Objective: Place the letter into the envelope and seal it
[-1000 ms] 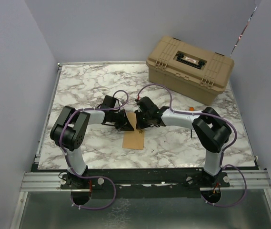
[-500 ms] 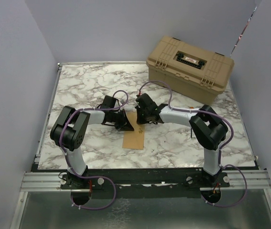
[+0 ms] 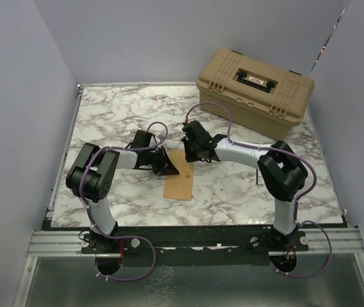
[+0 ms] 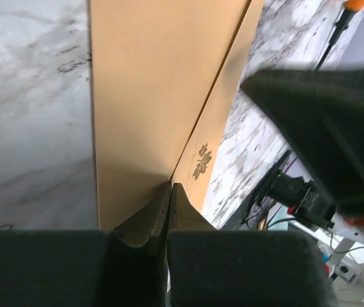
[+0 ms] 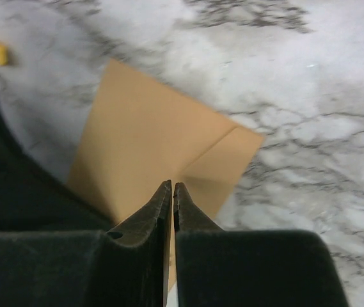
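At table [image 3: 118,121] centre we hold both tools closed and empty over the envelope [image 3: 180,183]: left gripper [image 4: 170,187] at its 10 o'clock edge, right gripper [image 5: 172,185] at 12, seemingly pressing it flat to seal. The letter is unseen, presumably inside.

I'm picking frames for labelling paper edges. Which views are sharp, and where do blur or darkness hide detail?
Top external: evenly lit and sharp, but the envelope is small. Left wrist: the envelope's crease and printed mark are clear; the near left fingers are dark and featureless. Right wrist: the marble tabletop looks soft, and the right fingers are black silhouettes.
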`<act>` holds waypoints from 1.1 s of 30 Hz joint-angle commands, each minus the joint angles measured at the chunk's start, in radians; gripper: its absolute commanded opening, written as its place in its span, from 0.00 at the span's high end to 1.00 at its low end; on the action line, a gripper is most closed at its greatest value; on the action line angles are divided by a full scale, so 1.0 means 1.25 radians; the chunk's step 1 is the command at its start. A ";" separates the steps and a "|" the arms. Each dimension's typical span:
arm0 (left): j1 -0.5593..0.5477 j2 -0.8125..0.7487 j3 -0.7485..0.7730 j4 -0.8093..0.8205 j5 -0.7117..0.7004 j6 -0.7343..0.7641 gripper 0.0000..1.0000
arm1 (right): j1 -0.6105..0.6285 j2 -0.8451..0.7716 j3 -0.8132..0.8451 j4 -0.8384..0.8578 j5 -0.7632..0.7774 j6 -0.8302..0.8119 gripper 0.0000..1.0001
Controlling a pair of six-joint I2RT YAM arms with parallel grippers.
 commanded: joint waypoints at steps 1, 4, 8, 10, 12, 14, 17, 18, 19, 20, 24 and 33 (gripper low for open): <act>0.020 -0.076 -0.019 0.117 0.019 -0.077 1.00 | 0.053 -0.064 0.013 -0.066 -0.034 -0.004 0.93; 0.025 -0.109 -0.030 0.106 -0.027 -0.095 1.00 | 0.059 -0.074 -0.006 -0.073 -0.029 0.028 0.93; 0.026 -0.114 -0.047 0.085 -0.083 -0.113 1.00 | 0.085 -0.055 -0.005 -0.073 -0.024 0.029 0.93; 0.027 -0.101 -0.044 0.056 -0.114 -0.105 1.00 | 0.095 -0.038 0.003 -0.078 -0.028 0.034 0.93; 0.025 -0.083 -0.044 0.037 -0.139 -0.099 1.00 | 0.107 -0.027 0.011 -0.081 -0.022 0.036 0.93; 0.027 -0.065 -0.047 0.026 -0.159 -0.089 1.00 | 0.115 -0.012 0.022 -0.092 -0.016 0.035 0.93; 0.026 -0.036 -0.044 0.011 -0.161 -0.094 1.00 | 0.120 0.003 0.034 -0.111 -0.017 0.035 0.97; 0.025 -0.027 -0.043 0.001 -0.161 -0.098 1.00 | 0.121 0.007 0.033 -0.114 -0.019 0.033 0.98; 0.026 -0.020 -0.040 -0.009 -0.162 -0.099 1.00 | 0.122 0.012 0.032 -0.119 -0.023 0.032 0.99; 0.025 -0.013 -0.039 -0.020 -0.167 -0.098 1.00 | 0.124 0.016 0.031 -0.125 -0.023 0.033 0.99; 0.025 -0.010 -0.042 -0.056 -0.205 -0.091 1.00 | 0.128 0.031 0.020 -0.140 -0.021 0.033 0.99; 0.026 -0.005 -0.039 -0.078 -0.244 -0.100 1.00 | 0.141 0.003 -0.036 -0.166 -0.044 0.033 0.99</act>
